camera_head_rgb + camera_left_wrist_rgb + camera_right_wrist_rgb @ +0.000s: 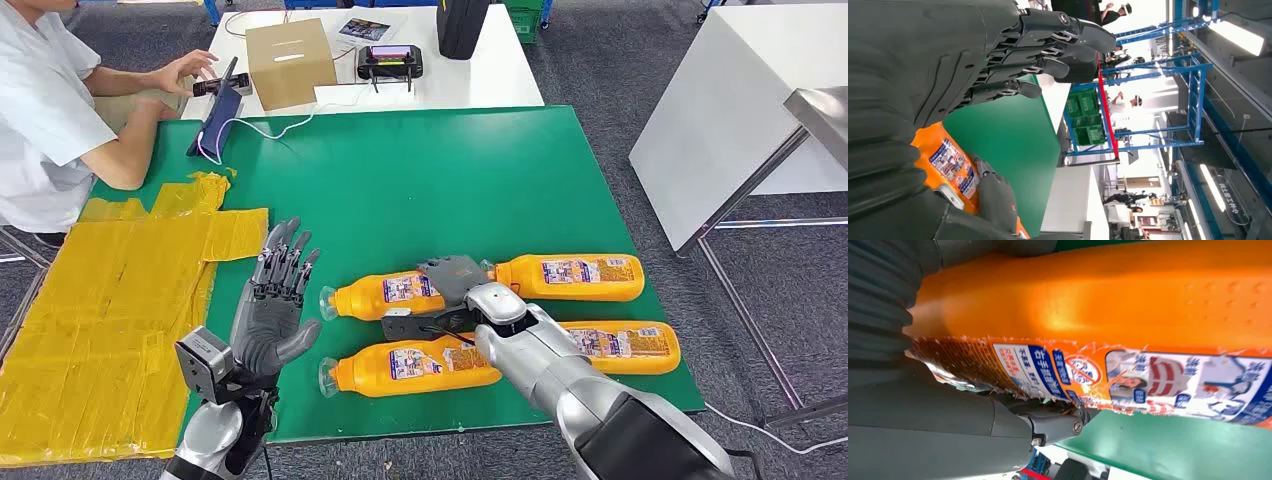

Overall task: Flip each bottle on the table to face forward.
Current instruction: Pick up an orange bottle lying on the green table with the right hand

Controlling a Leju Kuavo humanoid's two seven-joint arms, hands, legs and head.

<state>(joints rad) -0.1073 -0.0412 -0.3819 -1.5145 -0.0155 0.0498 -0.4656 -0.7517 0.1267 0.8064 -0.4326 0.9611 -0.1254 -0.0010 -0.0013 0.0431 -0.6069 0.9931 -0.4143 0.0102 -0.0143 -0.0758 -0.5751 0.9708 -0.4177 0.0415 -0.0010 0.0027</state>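
Note:
Several orange bottles lie on their sides on the green table (450, 180). My right hand (452, 285) grips the base end of the back-left bottle (385, 293), fingers over its top and thumb below. Up close in the right wrist view, that bottle (1108, 305) shows its torn label against my fingers. The back-right bottle (570, 277), front-left bottle (410, 367) and front-right bottle (625, 345) lie untouched. My left hand (278, 305) hovers left of the bottle caps, fingers spread and holding nothing. In the left wrist view its fingers (1048, 45) are splayed above a bottle (950, 165).
A yellow taped sheet (110, 310) covers the table's left side. A person (50, 110) sits at the back left with a phone (220, 85). A cardboard box (290, 60) and a controller (390, 60) sit on the white table behind. Another white table (740, 110) stands to the right.

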